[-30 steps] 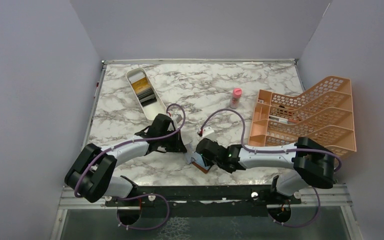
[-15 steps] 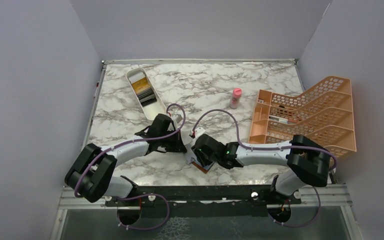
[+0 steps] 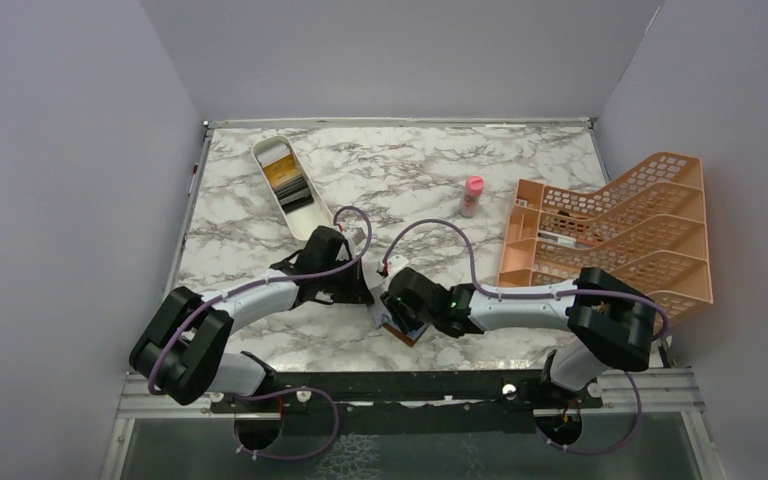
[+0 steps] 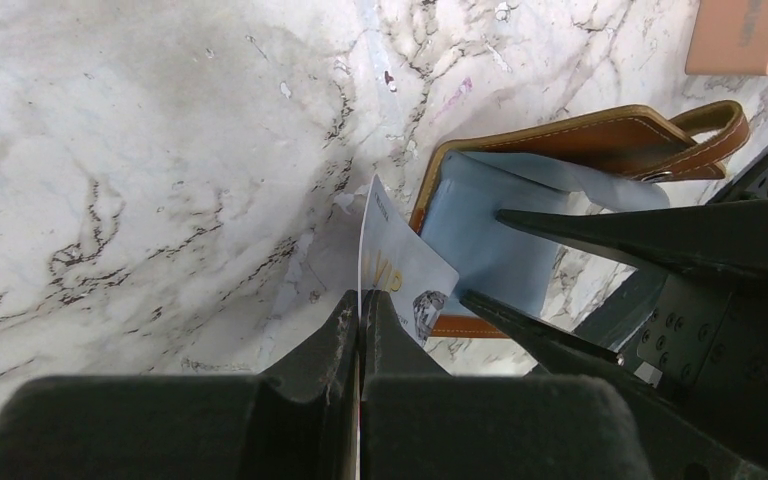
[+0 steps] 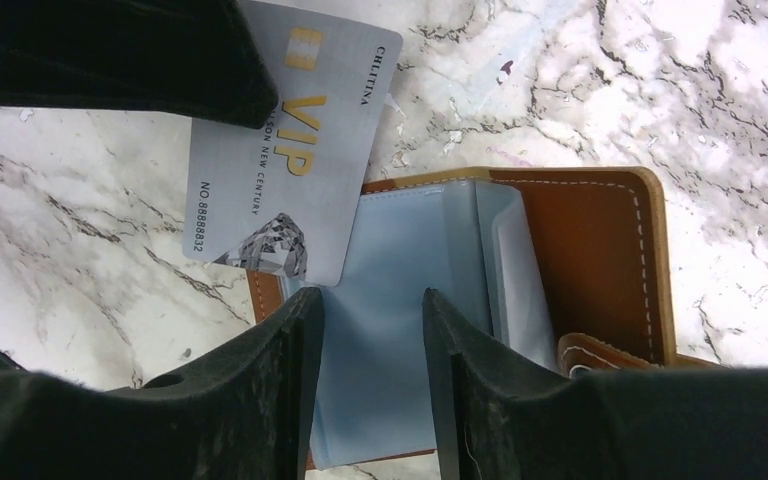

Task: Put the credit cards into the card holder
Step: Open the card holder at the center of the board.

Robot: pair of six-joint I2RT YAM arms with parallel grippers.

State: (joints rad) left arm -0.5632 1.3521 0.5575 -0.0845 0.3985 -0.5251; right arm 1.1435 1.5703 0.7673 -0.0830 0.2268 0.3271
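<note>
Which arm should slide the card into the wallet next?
Left: the left gripper pinches the card, its corner at the open wallet; the right gripper, jaws apart, sits over the wallet's sleeves.

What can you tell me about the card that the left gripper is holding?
The card is a thin silver-grey rectangle, plastic by its look, with a gold chip, gold VIP lettering, small dark print and a diamond picture. The left gripper is shut on one edge and holds it tilted above the marble table. Its free lower corner overlaps the rim of the open brown card holder, beside the blue-grey sleeves; whether it touches them cannot be told.
</note>
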